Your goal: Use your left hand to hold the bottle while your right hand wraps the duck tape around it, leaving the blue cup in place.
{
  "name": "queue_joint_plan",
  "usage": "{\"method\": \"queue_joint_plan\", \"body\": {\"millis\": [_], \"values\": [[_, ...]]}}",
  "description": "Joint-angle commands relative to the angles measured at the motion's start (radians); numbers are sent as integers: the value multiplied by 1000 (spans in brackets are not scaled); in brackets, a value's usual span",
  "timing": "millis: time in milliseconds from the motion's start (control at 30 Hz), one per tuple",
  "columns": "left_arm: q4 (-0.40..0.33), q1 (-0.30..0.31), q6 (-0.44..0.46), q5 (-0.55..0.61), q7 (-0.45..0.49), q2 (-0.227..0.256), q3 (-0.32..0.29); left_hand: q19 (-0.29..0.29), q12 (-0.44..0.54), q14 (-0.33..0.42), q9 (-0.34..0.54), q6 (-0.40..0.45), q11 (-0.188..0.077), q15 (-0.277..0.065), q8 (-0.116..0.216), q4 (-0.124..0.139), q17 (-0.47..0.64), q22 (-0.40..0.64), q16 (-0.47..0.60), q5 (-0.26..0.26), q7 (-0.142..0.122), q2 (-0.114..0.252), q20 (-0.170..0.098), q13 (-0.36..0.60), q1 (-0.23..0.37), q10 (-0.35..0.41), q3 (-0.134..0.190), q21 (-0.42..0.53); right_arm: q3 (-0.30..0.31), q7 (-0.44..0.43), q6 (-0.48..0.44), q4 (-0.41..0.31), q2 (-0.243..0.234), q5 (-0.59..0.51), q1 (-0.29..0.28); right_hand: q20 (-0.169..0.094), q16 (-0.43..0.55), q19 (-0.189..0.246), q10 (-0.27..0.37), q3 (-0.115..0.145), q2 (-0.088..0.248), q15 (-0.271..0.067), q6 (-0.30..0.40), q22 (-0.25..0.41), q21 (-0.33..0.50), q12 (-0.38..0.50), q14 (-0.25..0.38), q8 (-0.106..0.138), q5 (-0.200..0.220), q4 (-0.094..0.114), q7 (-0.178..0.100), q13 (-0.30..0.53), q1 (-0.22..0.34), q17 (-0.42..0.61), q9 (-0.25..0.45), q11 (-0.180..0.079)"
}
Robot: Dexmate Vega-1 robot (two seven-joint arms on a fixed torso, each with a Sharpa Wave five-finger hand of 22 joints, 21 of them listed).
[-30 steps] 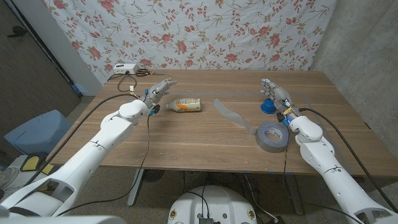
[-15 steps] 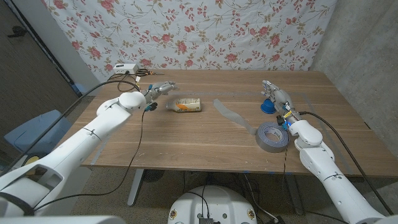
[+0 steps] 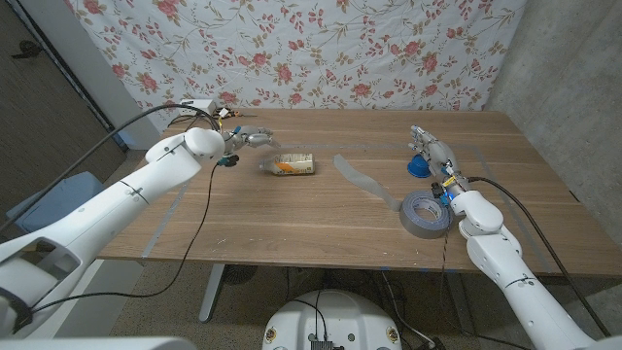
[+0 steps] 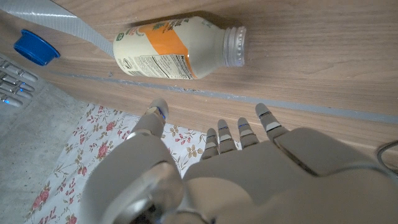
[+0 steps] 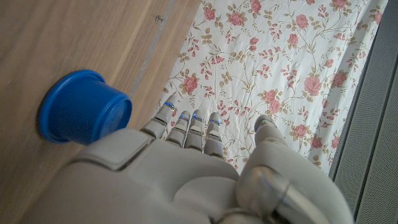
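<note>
We see the bottle (image 3: 289, 164) lying on its side on the bench (image 3: 321, 214), cap off. Our left hand (image 3: 249, 137) hovers just beside its neck end, fingers (image 4: 267, 121) spread, holding nothing. Duct tape roll (image 3: 426, 214) sits well right of the bottle, blue cup (image 3: 418, 165) behind it; our right hand (image 3: 434, 152) beside the cup, fingers apart, empty.

Layout on table (image 3: 292, 209)
Bottle (image 3: 289, 164) is laid on its side left of centre; tape roll (image 3: 425, 213) is set nearer right, cup (image 3: 418, 165) behind it.
</note>
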Motion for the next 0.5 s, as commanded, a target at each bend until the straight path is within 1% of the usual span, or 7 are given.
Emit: {"method": "queue_joint_plan", "body": {"millis": [33,133,200,267,300,400,500], "values": [[-93,-69,90,161,-157,61,70,13,-1,-4,4,22,-3,2,12,0,2,2,-2,9,0,-26,4,2,11,7,-7,-1,-12,-5,20,3,9,1,-8,-2,6,8,8,-1,1,12,9,3,-3,3,3,2,5,-2,-1,2,-4,3,1,-3],[-111,-87,106,215,-189,68,91,24,1,5,5,36,-6,-3,16,1,2,2,2,13,2,-35,4,3,26,16,-11,-1,-13,-9,28,-3,11,1,-17,-2,6,7,8,-1,2,11,9,3,-4,3,3,2,5,-2,-1,2,-5,3,1,-3],[-121,-101,114,254,-215,71,108,28,2,9,5,43,-3,-2,17,2,2,2,3,16,1,-39,5,3,36,23,-13,-1,-13,-13,33,-8,11,0,-25,-3,6,8,8,-1,2,11,9,3,-5,3,4,2,5,-2,-1,2,-5,3,1,-3],[-133,-117,125,311,-236,75,132,33,1,13,5,46,-12,-4,18,3,2,2,4,18,-2,-40,4,3,45,22,-14,-2,-13,-16,40,-13,12,2,-33,-2,7,9,8,-1,2,11,9,3,-5,3,4,2,5,-2,-1,2,-5,3,1,-3],[-138,-124,130,342,-247,75,144,34,1,12,5,46,-9,-3,17,3,2,2,4,19,-2,-40,6,3,49,23,-14,-2,-13,-19,42,-16,13,1,-37,-2,7,9,8,-1,2,11,9,3,-5,3,4,2,5,-2,-1,2,-5,3,1,-3],[-140,-141,131,404,-284,69,163,37,0,9,5,61,-6,-2,21,6,1,2,2,21,-2,-40,7,4,60,25,-15,-4,-13,-22,48,-23,12,3,-47,-2,7,9,8,-2,3,12,9,3,-6,3,5,2,5,-2,-1,2,-6,3,1,-7],[-137,-157,126,458,-327,61,178,41,0,5,6,67,-6,0,22,7,1,3,0,22,-5,-39,9,4,66,27,-16,-4,-14,-25,55,-26,12,4,-54,-2,7,10,10,-2,3,11,10,3,-7,3,5,2,5,-2,-2,2,-6,3,1,-4]]}}
